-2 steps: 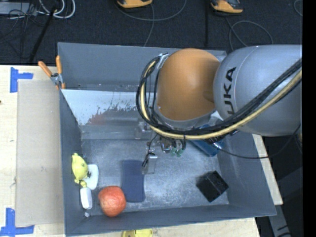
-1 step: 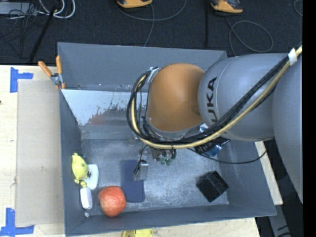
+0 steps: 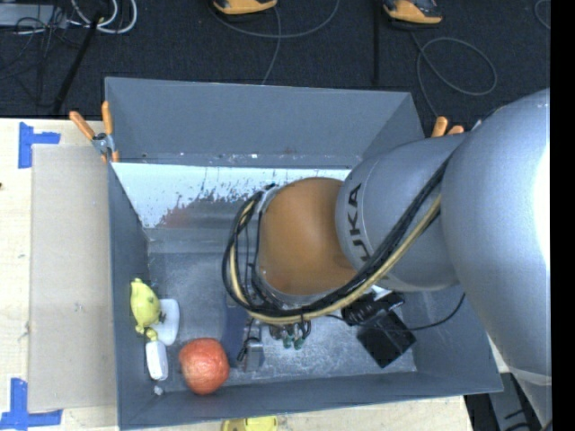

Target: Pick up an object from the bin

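So the biggest thing going on is the KUKA arm point(image 3: 503, 241), which comes in from the right and hangs over most of the grey metal bin point(image 3: 260, 124). It's bent down steeply, probably because the bin walls slope in and the only way to the floor is from nearly straight above. The orange wrist cover point(image 3: 301, 232) sits over the middle of the floor with a loop of cables point(image 3: 238, 259) round its left side, slack enough that the wrist can turn.

Under the arm, toward the near right corner, there's a black blocky thing point(image 3: 386, 335). It's hard to say whether it's loose or hooked to the robot.

The loose stuff is all crowded into the near left corner, likely where it slid along the walls. The red apple point(image 3: 204, 365) rests against the near wall. Behind it, by the left wall, is a small yellow toy figure point(image 3: 144, 305), and a little white piece point(image 3: 156, 359) lies between those two, just left of the apple.

The gripper point(image 3: 254, 347) pokes out below the orange cover, down near the floor and just right of the apple, apart from it as far as anyone can see. Whether it's spread or closed, nobody could tell from this angle, and nothing shows inside it. Best guess: the apple is the nearest candidate, and its roundness against that wall could make it roll off.
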`<action>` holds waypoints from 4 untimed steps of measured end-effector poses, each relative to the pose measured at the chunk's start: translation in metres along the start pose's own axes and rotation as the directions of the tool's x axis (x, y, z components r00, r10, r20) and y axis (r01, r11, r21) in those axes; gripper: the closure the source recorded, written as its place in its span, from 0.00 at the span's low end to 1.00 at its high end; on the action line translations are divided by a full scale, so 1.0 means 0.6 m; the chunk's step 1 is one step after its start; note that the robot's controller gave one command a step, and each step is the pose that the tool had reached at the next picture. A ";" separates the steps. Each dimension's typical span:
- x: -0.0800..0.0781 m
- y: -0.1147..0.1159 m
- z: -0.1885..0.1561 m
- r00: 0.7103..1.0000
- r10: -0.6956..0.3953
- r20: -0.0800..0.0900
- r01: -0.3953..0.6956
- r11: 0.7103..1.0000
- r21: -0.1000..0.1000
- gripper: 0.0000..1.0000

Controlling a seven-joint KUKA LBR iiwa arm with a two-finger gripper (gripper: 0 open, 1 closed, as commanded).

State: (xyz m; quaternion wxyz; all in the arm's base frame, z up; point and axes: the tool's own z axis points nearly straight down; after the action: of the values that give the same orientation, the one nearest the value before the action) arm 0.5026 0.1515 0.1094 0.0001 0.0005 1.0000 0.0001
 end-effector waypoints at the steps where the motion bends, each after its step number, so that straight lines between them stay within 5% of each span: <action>1: 0.017 0.003 -0.051 1.000 -0.002 -0.013 0.002 1.000 0.003 0.00; 2: -0.005 0.019 -0.110 0.994 0.109 0.006 -0.109 0.994 -0.002 0.00; 3: 0.013 0.039 -0.089 0.986 0.165 -0.002 -0.165 0.986 0.001 0.00; 4: 0.017 0.039 -0.055 0.995 -0.099 -0.001 0.099 0.995 0.001 0.00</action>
State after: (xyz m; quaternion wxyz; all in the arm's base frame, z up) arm 0.4927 0.1747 0.1427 -0.0005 -0.0492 0.9988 -0.0002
